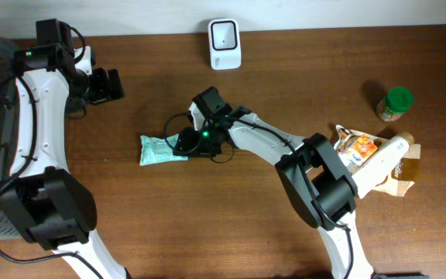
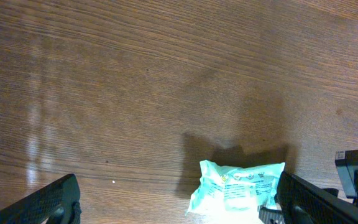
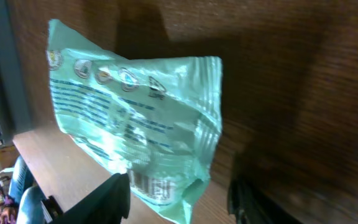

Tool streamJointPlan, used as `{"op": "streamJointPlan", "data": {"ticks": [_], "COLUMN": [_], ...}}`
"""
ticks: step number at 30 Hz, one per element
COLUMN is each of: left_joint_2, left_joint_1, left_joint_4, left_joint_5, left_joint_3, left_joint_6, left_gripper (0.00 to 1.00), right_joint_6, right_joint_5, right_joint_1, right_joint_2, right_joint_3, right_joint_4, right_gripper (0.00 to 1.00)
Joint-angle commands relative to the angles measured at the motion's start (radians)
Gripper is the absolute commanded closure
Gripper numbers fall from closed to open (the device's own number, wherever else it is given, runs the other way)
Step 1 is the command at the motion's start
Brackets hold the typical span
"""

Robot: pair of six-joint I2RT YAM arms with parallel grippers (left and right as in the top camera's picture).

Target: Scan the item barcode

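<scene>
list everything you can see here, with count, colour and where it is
packet: one, mint green, lying flat left of centre
scanner: one, white, middle of the table's far edge
jar: one, green lid, right side
snack packs: small pile, orange and white, right side below the jar, exact count unclear
table: one, dark brown wood, under everything
left gripper: one, black, open and empty, upper left, apart from the packet
right gripper: one, black, open, fingers either side of the packet's right end
</scene>
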Motion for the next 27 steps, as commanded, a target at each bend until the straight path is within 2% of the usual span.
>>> {"op": "streamJointPlan", "data": {"ticks": [1,5,7,9,13,17,20,23,25,27], "left_joint_2": [-0.017,-0.017,-0.017,-0.017,-0.017,-0.017,-0.017,-0.017,-0.017,-0.017], "left_joint_1": [0.006,0.006,0.006,0.006,0.006,0.006,0.006,0.006,0.006,0.006], "left_joint_4": [0.001,0.001,0.001,0.001,0.001,0.001,0.001,0.001,0.001,0.001], "left_joint_5": [0.007,0.007,0.007,0.007,0.007,0.007,0.007,0.007,0.007,0.007], "left_joint_3": [0.003,0.003,0.003,0.003,0.003,0.003,0.003,0.003,0.003,0.003], "left_joint_6": [0.005,0.005,0.005,0.005,0.005,0.005,0.005,0.005,0.005,0.005], "left_gripper": [0.01,0.01,0.01,0.01,0.01,0.01,0.01,0.01,0.01,0.01], "right_joint_6": [0.011,0.060,0.066,0.066,0.027,-0.082,-0.250,-0.575,-0.608,-0.568], "right_joint_5": [-0.028,-0.033,-0.032,-0.031,-0.042,-0.092,-0.093,-0.088,-0.095,-0.107], "right_joint_1": [0.017,0.026,0.031,0.031,0.029,-0.012,-0.080,-0.165,-0.203,-0.198], "right_joint_2": [0.034,0.064,0.084,0.095,0.095,0.030,-0.085,-0.166,-0.168,-0.168], "right_joint_3": [0.006,0.006,0.006,0.006,0.007,0.008,0.009,0.009,0.009,0.009], "right_joint_4": [0.026,0.080,0.085,0.085,0.099,0.046,-0.133,-0.389,-0.430,-0.391], "right_gripper": [0.45,0.46,0.56,0.74,0.89,0.93,0.96,0.96,0.96,0.93]}}
